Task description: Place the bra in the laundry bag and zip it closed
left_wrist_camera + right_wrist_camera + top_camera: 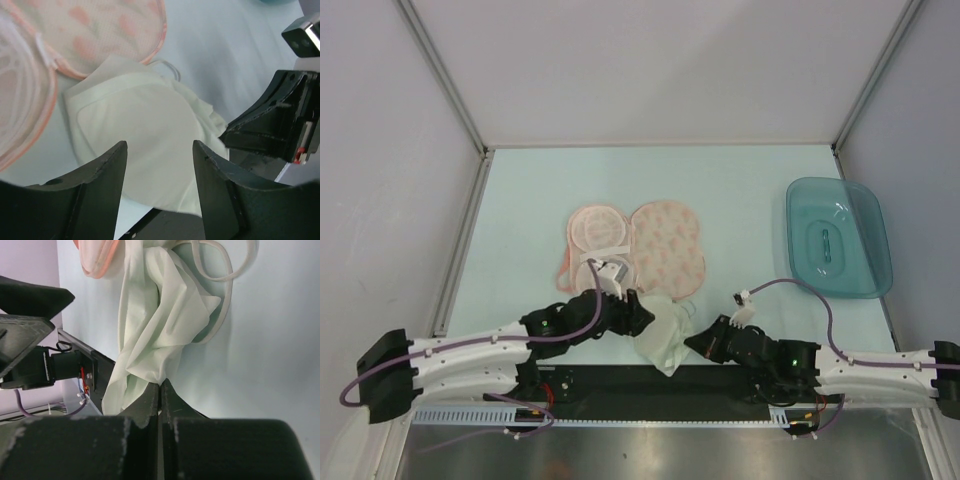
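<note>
Pinching the bra [150,335] hem, your right gripper [160,386] is clamped shut | your left gripper [160,149] gapes, unladen, over it | bra lies crumpled at near edge of the open bag [666,243].

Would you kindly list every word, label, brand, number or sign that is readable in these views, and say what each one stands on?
No text can be read in any view.
On the teal tray: a moulded mark in its base, too small to read.
On the laundry bag: an orange-red pattern only, no letters; its small white tab looks blank.
On the bra: nothing printed.
</note>
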